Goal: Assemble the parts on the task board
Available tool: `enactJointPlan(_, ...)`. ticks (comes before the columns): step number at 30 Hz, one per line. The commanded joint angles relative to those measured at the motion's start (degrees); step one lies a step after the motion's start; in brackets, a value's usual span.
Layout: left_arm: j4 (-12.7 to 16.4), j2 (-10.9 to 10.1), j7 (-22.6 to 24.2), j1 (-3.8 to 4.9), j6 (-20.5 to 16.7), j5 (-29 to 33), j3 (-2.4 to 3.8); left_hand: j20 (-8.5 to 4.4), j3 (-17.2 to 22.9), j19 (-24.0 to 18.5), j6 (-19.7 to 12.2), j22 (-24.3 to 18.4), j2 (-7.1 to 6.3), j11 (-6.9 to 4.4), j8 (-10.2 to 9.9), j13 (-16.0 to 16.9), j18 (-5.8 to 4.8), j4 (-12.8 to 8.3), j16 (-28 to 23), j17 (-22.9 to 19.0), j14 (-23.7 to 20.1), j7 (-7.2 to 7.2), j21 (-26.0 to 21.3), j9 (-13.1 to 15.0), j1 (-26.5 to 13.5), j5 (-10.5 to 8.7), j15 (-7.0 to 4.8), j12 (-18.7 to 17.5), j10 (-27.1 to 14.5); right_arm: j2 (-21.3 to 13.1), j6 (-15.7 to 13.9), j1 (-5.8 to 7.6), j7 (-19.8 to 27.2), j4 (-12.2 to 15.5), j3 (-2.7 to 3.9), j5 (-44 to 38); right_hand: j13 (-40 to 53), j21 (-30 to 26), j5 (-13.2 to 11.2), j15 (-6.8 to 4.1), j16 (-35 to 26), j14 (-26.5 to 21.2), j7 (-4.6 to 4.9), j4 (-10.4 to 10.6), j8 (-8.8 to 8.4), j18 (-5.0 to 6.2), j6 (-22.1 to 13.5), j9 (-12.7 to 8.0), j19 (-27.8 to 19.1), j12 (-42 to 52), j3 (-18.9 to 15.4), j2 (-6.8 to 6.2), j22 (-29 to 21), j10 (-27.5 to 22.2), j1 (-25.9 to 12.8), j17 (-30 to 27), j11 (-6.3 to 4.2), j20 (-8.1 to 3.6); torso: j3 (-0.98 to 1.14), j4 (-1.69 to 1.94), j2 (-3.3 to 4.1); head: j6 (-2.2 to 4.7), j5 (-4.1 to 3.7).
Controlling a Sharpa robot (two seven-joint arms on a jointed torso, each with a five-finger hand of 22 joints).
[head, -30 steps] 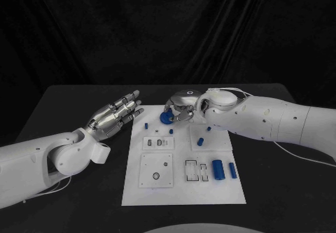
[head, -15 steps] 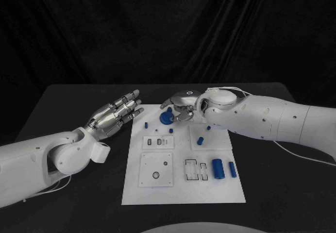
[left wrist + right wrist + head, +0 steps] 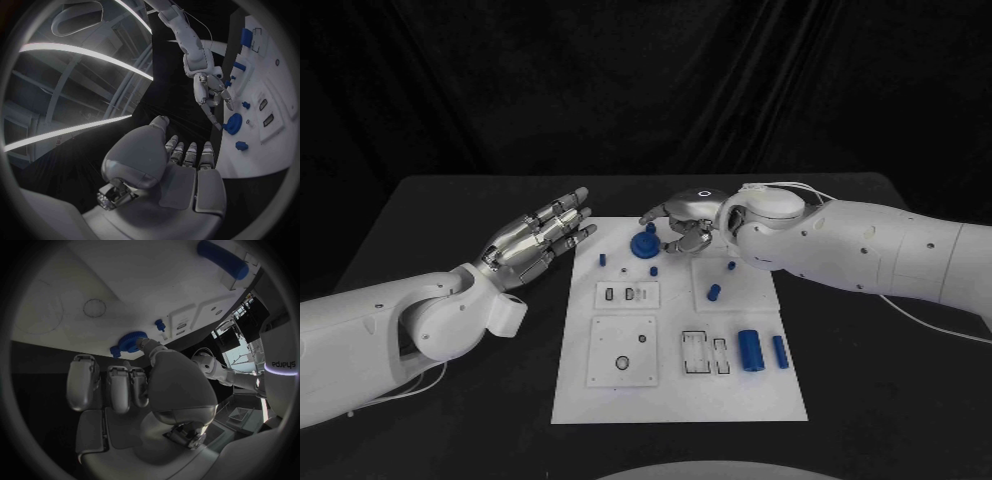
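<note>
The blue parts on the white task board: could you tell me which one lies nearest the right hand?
The round blue gear-like disc at the board's far end, beside the right hand; most other blue parts lie nearer the robot.

The head view looks down from above the near edge on the board [image 3: 678, 330]. Each wrist view sits close behind its own hand, facing the board's far end; all three share the blue disc [image 3: 643, 245] [image 3: 233, 123] [image 3: 130, 341].

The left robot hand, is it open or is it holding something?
Open. The silver left hand hangs beside the white task board with its fingers stretched out and apart, and nothing between them.
</note>
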Motion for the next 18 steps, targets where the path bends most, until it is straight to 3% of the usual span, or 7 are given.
enactJointPlan(1, 0.18, -0.28, 0.67, -0.10, 0.91, -0.26, 0.03, 0.13, 0.39, -0.01, 0.15, -0.05, 0.16, 0.53, 0.22, -0.10, -0.55, -0.13, -0.21, -0.06, -0.02, 0.27, -0.16, 0.08, -0.21, 0.22, -0.08, -0.38, 0.03, -2.26, -5.81, 0.96, 2.13, 2.33, 0.04, 1.23, 15.09, -0.02, -1.19, -0.11, 0.07, 5.47, 0.27, 0.53, 0.66, 0.73, 2.66, 0.43, -0.04, 0.14, -0.02, 0.05, 8.18, 5.95, -0.51, 13.43, 0.17, 0.20, -0.01, 0.00, -0.02, 0.12, 0.27)
enactJointPlan(3, 0.23, -0.45, 0.65, -0.11, 0.87, -0.26, 0.03, 0.13, 0.39, -0.01, 0.15, -0.05, 0.16, 0.53, 0.22, -0.10, -0.55, -0.13, -0.21, -0.06, -0.02, 0.27, -0.16, 0.08, -0.21, 0.22, -0.08, -0.38, 0.03, -4.43, -7.80, 1.83, 2.21, 4.37, 0.04, 1.32, 15.09, 0.98, -6.06, 0.08, 0.69, 5.69, 0.62, 1.23, 2.33, 0.46, 10.14, 1.85, 0.67, 0.14, -0.44, -0.02, 8.78, 5.95, -0.97, 14.12, 0.41, 0.34, -0.03, -0.02, -0.02, 0.02, 0.35)
enactJointPlan(4, 0.24, -0.55, 0.64, -0.11, 0.85, -0.26, 0.03, 0.15, 0.43, -0.01, 0.16, -0.05, 0.15, 0.56, 0.23, -0.10, -0.54, -0.16, -0.21, -0.06, -0.02, 0.29, -0.16, 0.09, -0.23, 0.22, -0.07, -0.38, 0.03, -5.82, -8.62, 2.38, 1.98, 5.61, 0.04, 1.36, 15.09, 1.99, -14.90, 0.26, 1.23, 5.86, 0.81, 2.74, 3.93, 0.21, 14.58, 2.60, 1.36, 0.14, -2.18, -0.66, 9.36, 5.95, -2.42, 14.74, 0.69, 0.46, -0.03, -0.03, -0.02, -0.01, 0.35)
enactJointPlan(6, 0.24, -0.67, 0.63, -0.11, 0.78, -0.26, 0.03, 0.16, 0.44, -0.01, 0.17, -0.05, 0.14, 0.57, 0.24, -0.10, -0.54, -0.18, -0.21, -0.06, -0.02, 0.30, -0.16, 0.09, -0.24, 0.22, -0.06, -0.38, 0.03, -8.30, -9.41, 3.32, 1.20, 7.70, 0.04, 1.40, 15.09, 1.89, -20.71, 0.23, 1.15, 5.84, 0.60, 4.26, 4.06, 0.25, 15.37, 2.46, 1.43, 0.14, -4.45, -1.73, 9.42, 5.95, -3.41, 14.64, 0.56, 0.57, -0.05, -0.02, -0.04, -0.10, 0.37)
enactJointPlan(13, 0.22, -0.82, 0.55, -0.11, 0.62, -0.26, 0.03, 0.21, 0.55, 0.02, 0.24, -0.03, 0.12, 0.65, 0.28, -0.08, -0.54, -0.27, -0.21, -0.06, -0.02, 0.36, -0.14, 0.10, -0.32, 0.24, -0.01, -0.36, 0.05, -18.25, -11.91, 5.37, 1.46, 13.88, 0.02, 1.44, 15.09, 2.10, -21.40, -0.07, 1.23, 5.86, -0.11, 7.25, 4.66, 0.16, 17.12, 2.52, 1.67, 0.14, -7.78, -3.16, 9.76, 5.95, -2.85, 14.73, 0.09, 0.43, -0.06, -0.04, -0.06, -0.19, 0.16)
enactJointPlan(15, 0.23, -0.81, 0.51, -0.12, 0.68, -0.26, 0.03, 0.24, 0.62, 0.02, 0.29, -0.03, 0.10, 0.68, 0.31, -0.07, -0.54, -0.33, -0.21, -0.06, -0.02, 0.39, -0.14, 0.11, -0.36, 0.28, 0.02, -0.35, 0.07, -21.60, -11.88, 5.23, 2.02, 15.20, 0.01, 0.95, 15.09, 2.43, -21.46, -0.59, 1.38, 5.91, -0.85, 11.10, 3.63, 0.07, 15.72, 1.79, 1.91, 0.14, -9.40, -4.19, 10.11, 5.95, -1.78, 14.91, -0.48, -0.20, -0.05, -0.01, -0.05, 0.00, 0.03)
enactJointPlan(18, 0.10, -0.71, 0.46, -0.12, 0.78, -0.26, 0.03, 0.24, 0.62, 0.02, 0.29, -0.03, 0.10, 0.68, 0.31, -0.07, -0.54, -0.33, -0.21, -0.06, -0.02, 0.39, -0.14, 0.11, -0.36, 0.28, 0.02, -0.35, 0.07, -24.48, -12.32, 4.28, 2.41, 15.91, 0.00, 0.33, 15.09, 2.64, -21.81, -0.79, 1.46, 5.93, -1.28, 11.75, 2.91, -0.01, 14.60, 1.26, 2.03, 0.14, -9.87, -4.28, 10.29, 5.95, -1.80, 15.01, -0.85, -0.30, -0.10, -0.04, -0.10, -0.23, -0.07)
